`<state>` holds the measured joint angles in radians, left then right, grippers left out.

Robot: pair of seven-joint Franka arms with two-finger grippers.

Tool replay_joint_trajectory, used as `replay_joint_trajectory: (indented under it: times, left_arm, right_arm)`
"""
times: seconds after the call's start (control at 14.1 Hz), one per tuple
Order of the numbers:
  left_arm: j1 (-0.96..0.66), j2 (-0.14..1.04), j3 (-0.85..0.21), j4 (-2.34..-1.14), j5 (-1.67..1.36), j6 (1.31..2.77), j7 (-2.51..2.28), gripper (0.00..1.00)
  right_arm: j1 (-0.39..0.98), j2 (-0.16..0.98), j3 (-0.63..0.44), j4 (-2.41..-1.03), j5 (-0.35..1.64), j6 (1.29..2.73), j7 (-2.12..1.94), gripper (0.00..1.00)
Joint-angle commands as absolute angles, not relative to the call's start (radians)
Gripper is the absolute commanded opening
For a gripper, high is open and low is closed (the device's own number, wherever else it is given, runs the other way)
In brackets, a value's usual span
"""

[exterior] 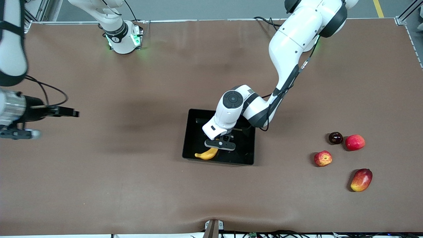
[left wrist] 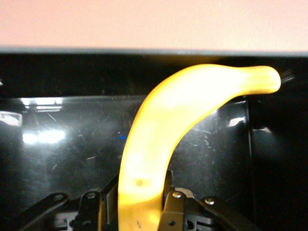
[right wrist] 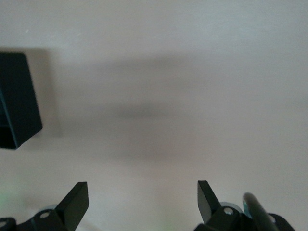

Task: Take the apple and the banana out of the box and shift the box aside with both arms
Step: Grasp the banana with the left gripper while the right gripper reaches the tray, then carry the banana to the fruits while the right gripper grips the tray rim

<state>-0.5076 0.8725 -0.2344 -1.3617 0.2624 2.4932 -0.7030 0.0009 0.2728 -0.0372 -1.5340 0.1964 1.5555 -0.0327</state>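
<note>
In the middle of the table, the box is lying flat, and the left gripper is reaching down into it from above. Its fingers are pressing closed on the middle of the banana, as the left wrist view shows: the yellow fruit is rising from between the fingers and curving away toward the box wall. The grip is sitting near the middle, though the banana is lying close to the wall of the box nearer to the front camera, where the fingers have little room. The banana is not yet out of the box, so lifting it out seems to be the step in hand.

The apple is already resting on the bare table toward the left arm's end, well apart from the box. It is lying near three other fruits: a pink-red round fruit, a small dark fruit just beside that one, and a mango nearer to the front camera.

The right gripper is moving over the table near the right arm's end, with its fingers spread wide and holding nothing. It is likely on its way to the box already, since both arms are needed for moving the box.
</note>
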Motion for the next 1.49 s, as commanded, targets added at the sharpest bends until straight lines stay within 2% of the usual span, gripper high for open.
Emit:
replay_joint_trajectory:
  times: [0.0, 0.43, 0.85, 1.21, 1.42]
  left_arm:
    - [-0.505, 0.798, -0.232, -1.376, 0.281, 2.418, -0.707, 0.0]
    - [-0.37, 0.651, -0.235, -1.384, 0.276, 2.22, -0.59, 0.0]
    - [-0.177, 0.634, -0.238, -1.397, 0.287, 2.094, -0.318, 0.0]
    - [0.032, 0.664, -0.23, -1.402, 0.316, 2.092, 0.087, 0.0]
    - [0.106, 0.702, -0.23, -1.404, 0.408, 2.134, 0.129, 0.0]
  right_arm:
    - [0.104, 0.307, -0.041, -1.519, 0.213, 1.558, 0.064, 1.0]
    - [0.307, 0.388, -0.04, -1.517, 0.224, 1.692, 0.282, 1.0]
    - [0.448, 0.518, -0.041, -1.514, 0.287, 1.946, 0.434, 1.0]
    - [0.538, 0.638, -0.041, -1.511, 0.273, 2.137, 0.466, 1.0]
    - [0.571, 0.698, -0.043, -1.508, 0.27, 2.215, 0.468, 1.0]
